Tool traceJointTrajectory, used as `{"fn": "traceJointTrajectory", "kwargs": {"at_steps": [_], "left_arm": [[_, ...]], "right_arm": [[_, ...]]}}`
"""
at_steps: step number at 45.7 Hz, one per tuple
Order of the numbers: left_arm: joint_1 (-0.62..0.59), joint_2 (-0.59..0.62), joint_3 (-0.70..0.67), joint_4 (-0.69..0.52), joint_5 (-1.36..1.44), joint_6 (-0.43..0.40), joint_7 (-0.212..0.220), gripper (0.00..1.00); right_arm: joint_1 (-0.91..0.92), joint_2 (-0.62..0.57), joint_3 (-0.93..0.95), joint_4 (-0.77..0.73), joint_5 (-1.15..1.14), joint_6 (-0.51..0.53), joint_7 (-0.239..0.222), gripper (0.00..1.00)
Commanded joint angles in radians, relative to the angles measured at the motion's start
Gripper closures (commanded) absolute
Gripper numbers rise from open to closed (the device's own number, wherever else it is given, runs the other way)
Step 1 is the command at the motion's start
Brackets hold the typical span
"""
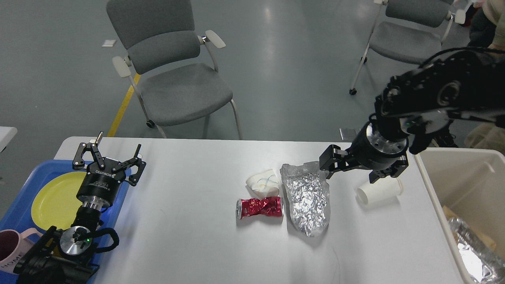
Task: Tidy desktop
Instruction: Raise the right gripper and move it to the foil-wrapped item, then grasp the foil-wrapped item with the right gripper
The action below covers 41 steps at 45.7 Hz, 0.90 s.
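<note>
Head view: the desktop (189, 236), a white rectangular top with rounded corners, fills the lower part of the picture.

Left gripper (110, 157): positioned over the left end of the desktop, above the far edge of a blue tray (118, 205). Its 2 fingers are spread apart and nothing is between them. The tray holds a yellow plate (55, 197); a pink mug (10, 246) sits at the tray's near-left corner.

Right gripper (353, 169): positioned over the right part of the desktop. Its fingers are spread, with 1 finger near the top edge of a crumpled foil sheet (307, 197) and the other above a white paper cup (378, 191). The cup lies on its side. Contact between finger and cup cannot be determined.

Centre of the desktop: a crushed red can (260, 207) lies on its side, touching the left edge of the foil sheet. A crumpled white paper item (262, 182) lies just behind the can.

Right edge: a beige bin (434, 189) stands beside the desktop and contains more foil (473, 256).

Beyond the desktop: 2 grey chairs stand on the floor.
</note>
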Motion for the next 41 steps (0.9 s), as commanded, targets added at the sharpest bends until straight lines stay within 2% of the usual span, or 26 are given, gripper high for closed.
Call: {"fn": "traceJointTrajectory", "kwargs": {"at_steps": [1,9,20,26,36,41], "left_arm": [[0.0,0.0,0.0,0.0,0.0,0.0,0.0,0.04],[0.0,0.0,0.0,0.0,0.0,0.0,0.001,0.04],[0.0,0.0,0.0,0.0,0.0,0.0,0.001,0.04],[0.0,0.0,0.0,0.0,0.0,0.0,0.0,0.04],[0.0,0.0,0.0,0.0,0.0,0.0,0.001,0.04],[0.0,0.0,0.0,0.0,0.0,0.0,0.001,0.04]], "right_arm": [[-0.18,0.061,0.012,-0.173,-0.021,-0.017,0.0,0.0],[-0.432,0.179,0.009,-0.453,-0.023,-0.037,0.0,0.0],[-0.673,0.225,0.009,-0.73,-0.07,-0.087,0.0,0.01],[-0.747,0.224,0.011,-0.786,-0.148,-0.153,0.0,0.02],[-0.828,0.23,0.016,-0.828,-0.182,-0.189,0.0,0.02],[-0.84,0.225,0.017,-0.828,-0.181,-0.209,0.0,0.09]]}}
